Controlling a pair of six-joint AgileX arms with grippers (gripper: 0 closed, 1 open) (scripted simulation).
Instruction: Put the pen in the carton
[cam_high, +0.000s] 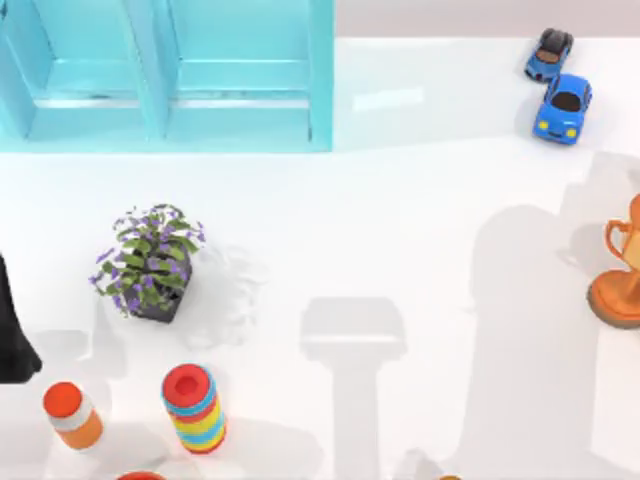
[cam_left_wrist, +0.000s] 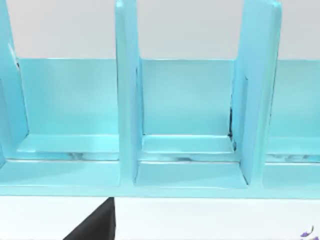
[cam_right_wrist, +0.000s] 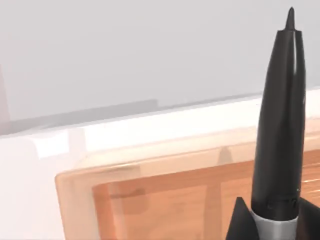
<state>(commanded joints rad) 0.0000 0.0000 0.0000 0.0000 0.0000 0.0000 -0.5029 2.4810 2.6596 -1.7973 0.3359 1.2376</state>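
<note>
The pen (cam_right_wrist: 282, 100) stands nearly upright in the right wrist view, its black tapered end pointing up and a silver band just above my fingers. My right gripper (cam_right_wrist: 272, 222) is shut on its lower part. Below and beyond it lies the carton (cam_right_wrist: 150, 200), an orange-brown open box with a pale rim (cam_right_wrist: 75, 180) on the white table. The pen is held above the carton's near side. My left arm (cam_high: 12, 335) is a dark shape at the table's left edge, parked, with one black part (cam_left_wrist: 97, 225) of it in the left wrist view.
A light blue shelf unit (cam_high: 165, 75) fills the back left. Two blue toy cars (cam_high: 562, 105) sit at the back right, a trophy (cam_high: 622, 265) at the right edge. A potted plant (cam_high: 150, 262), a ring stack (cam_high: 193, 408) and an orange bottle (cam_high: 72, 415) stand front left.
</note>
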